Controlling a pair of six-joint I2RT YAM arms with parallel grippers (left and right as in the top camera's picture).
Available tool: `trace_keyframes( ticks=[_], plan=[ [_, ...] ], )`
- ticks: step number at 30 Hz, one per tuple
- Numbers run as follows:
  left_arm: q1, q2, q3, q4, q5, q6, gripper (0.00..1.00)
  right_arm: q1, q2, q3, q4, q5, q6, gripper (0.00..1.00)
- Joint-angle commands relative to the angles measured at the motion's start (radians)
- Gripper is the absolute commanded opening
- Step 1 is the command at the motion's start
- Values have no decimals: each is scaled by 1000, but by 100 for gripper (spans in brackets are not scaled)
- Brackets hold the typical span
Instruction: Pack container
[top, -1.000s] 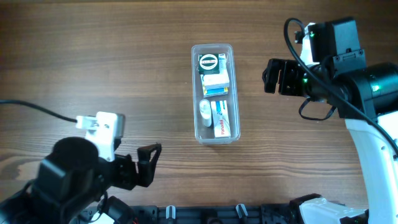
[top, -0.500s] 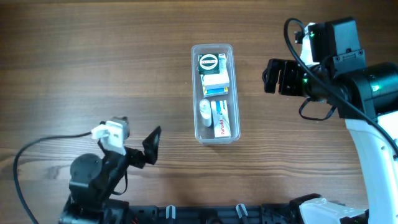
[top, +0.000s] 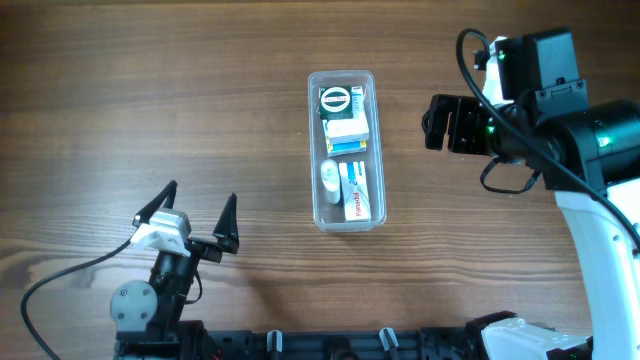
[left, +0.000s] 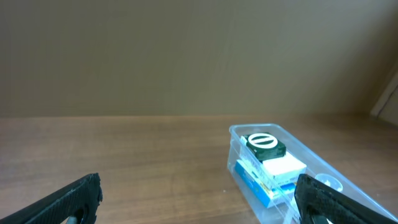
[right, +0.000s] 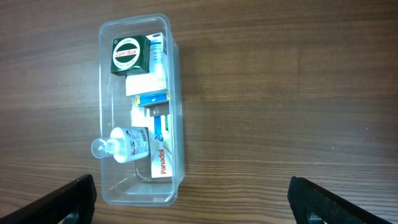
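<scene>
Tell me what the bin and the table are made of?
Bin: looks like clear, shiny plastic; the boxes show through its walls. Table: looks like brown wood, with streaky grain and a dull finish, though it may be laminate.

The container (left: 234, 147) holds small boxes (left: 281, 167); left end effector (left: 199, 198) gapes wide.

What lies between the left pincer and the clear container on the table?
Nothing but bare wooden table: in the overhead view, the stretch from the open left pincer to the container holds no object.
</scene>
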Motion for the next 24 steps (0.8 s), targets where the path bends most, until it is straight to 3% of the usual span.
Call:
trace_keyframes(
  ticks=[1, 11, 24],
  plan=[
    [7, -15, -32, 71, 11, 27, 100, -2, 6, 7, 2, 10, -13, 100],
    [7, -37, -169, 238, -25, 27, 100, -2, 6, 7, 2, 10, -13, 100],
    [11, -37, -169, 61, -30, 26, 100, -2, 6, 7, 2, 10, -13, 100]
  ],
)
